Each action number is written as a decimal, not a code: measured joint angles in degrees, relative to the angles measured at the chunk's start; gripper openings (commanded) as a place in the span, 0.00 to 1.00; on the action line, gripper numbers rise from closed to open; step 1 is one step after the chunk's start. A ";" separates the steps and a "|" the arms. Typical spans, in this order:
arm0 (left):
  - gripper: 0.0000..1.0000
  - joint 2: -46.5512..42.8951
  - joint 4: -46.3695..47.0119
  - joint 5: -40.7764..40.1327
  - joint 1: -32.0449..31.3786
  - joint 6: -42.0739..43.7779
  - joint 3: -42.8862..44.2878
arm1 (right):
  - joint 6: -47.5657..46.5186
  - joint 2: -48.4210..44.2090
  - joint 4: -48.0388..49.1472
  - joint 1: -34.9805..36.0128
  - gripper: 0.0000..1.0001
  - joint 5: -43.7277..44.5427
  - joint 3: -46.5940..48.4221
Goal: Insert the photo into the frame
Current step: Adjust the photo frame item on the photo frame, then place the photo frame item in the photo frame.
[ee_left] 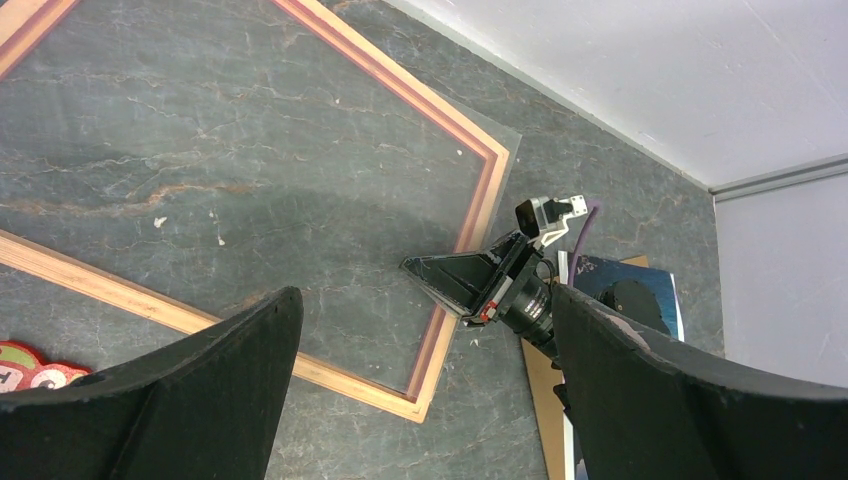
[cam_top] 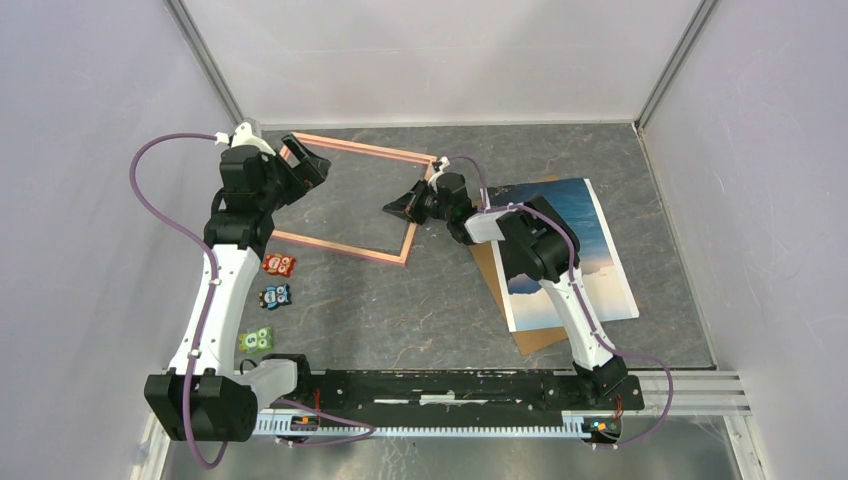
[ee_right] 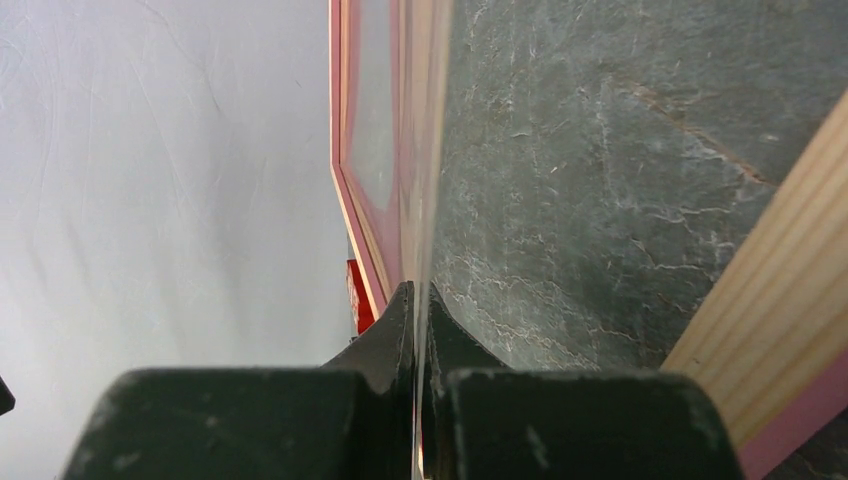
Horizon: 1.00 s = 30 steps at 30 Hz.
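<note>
The frame [cam_top: 340, 249] lies flat on the table [cam_top: 400, 320] in the upper middle of the top view, turned slightly askew. The photo [cam_top: 575, 230] lies face up well apart from it at centre right, resting on a brown board [cam_top: 535, 340] whose edges show along its left and bottom sides. The left gripper [cam_top: 310, 162] hangs over the frame's upper left corner with its fingers spread wide, holding nothing. The right gripper [cam_top: 395, 207] sits just inside the frame's right rail, fingers pressed together on what looks like a thin clear sheet [ee_right: 422, 230], seen edge-on in the right wrist view.
</note>
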 measured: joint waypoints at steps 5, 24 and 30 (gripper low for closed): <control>1.00 0.00 0.00 0.00 0.00 -0.02 0.00 | 0.02 0.00 0.20 0.00 0.00 0.00 0.00; 1.00 0.00 0.00 0.15 0.00 -0.04 -0.04 | -1.75 1.09 1.86 0.00 0.14 -0.57 0.07; 1.00 0.00 0.00 0.20 0.00 -0.02 -0.09 | -2.91 1.36 1.92 0.00 0.36 -1.14 0.74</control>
